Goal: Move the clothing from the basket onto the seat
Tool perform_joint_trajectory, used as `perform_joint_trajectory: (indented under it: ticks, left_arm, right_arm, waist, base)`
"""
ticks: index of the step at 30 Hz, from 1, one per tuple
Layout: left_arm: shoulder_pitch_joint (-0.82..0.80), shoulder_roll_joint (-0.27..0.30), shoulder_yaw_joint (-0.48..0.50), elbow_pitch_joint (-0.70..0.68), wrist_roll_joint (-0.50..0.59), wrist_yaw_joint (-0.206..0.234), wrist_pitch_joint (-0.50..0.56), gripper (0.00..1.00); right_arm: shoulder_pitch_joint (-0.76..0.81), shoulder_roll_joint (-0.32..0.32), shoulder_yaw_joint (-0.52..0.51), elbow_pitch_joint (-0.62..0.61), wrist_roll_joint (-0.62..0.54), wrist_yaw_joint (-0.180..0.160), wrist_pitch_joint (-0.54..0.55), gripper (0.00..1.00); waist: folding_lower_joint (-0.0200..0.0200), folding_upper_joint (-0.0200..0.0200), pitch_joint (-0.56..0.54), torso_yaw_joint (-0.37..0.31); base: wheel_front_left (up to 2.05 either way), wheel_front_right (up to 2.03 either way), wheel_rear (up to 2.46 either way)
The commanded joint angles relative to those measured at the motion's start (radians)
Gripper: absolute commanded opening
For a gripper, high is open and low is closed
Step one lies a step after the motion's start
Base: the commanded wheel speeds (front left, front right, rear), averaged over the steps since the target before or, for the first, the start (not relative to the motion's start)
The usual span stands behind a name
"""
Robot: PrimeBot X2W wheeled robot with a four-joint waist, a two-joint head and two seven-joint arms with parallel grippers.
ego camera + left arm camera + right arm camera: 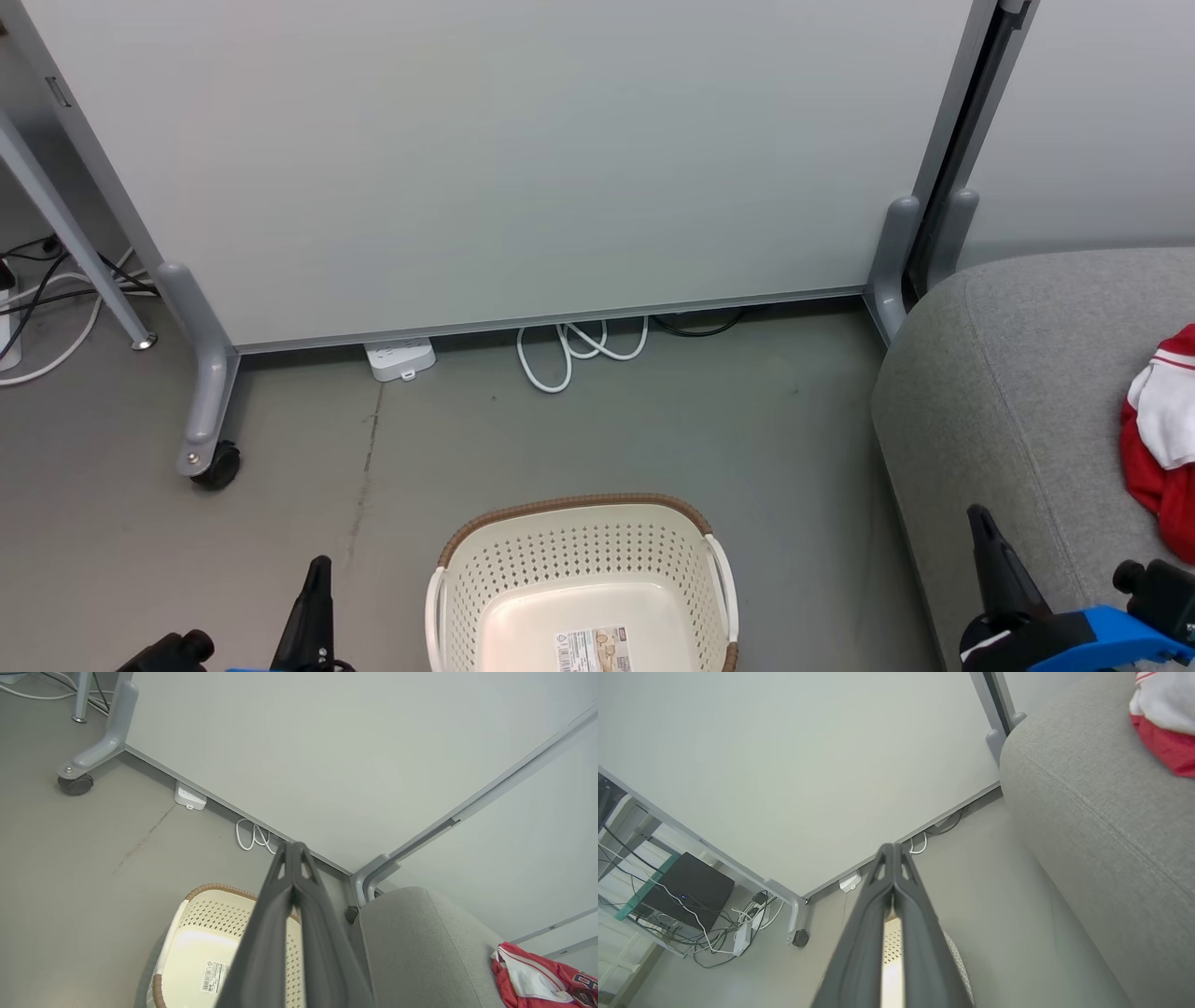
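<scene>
Basket (pixel 579 555): cream plastic, perforated walls, smooth bottom with a soft sheen; rim brown, woven-look.
Paper label (pixel 593 649) inside it, printed, flat.
Seat (pixel 1008 392): grey woven cloth, matt, fine-grained.
Clothing (pixel 1162 439): red and white fabric, smooth, crumpled.
Floor (pixel 653 439): grey, matt, scuffed, with a thin crack line.
Partition panel (pixel 513 159): pale, smooth, faintly satin.
Panel legs (pixel 201 373): grey, smooth, look like painted metal.
Cable (pixel 579 350): white, glossy plastic sheath.
Left gripper (pixel 293 845) and right gripper (pixel 893 847): dark matt plastic fingers.

Office-like room: wheeled partition panel (pixel 513 159), power strip (pixel 400 358), floor cables (pixel 581 350).
</scene>
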Motion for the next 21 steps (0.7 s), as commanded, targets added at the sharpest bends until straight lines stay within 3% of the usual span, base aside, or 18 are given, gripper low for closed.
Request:
perform_joint_trajectory:
  ticks: [1, 21]
  left_arm:
    - [-0.034, 0.005, 0.014, -0.020, -0.044, -0.002, 0.012, 0.00]
    - [-0.051, 0.006, 0.057, -0.047, -0.276, -0.003, 0.075, 0.00]
  right_arm:
    - [-0.036, 0.001, -0.005, -0.008, 0.052, 0.000, 0.004, 0.00]
    - [-0.073, 0.011, -0.018, 0.021, 0.316, 0.000, 0.025, 0.00]
  waist:
    - [-0.0001, 0.0000, 0.001, -0.001]
    - [-0.0001, 0.0000, 0.006, -0.011]
  base:
    - [0.00, 0.00, 0.00]
    - [0.00, 0.00, 0.00]
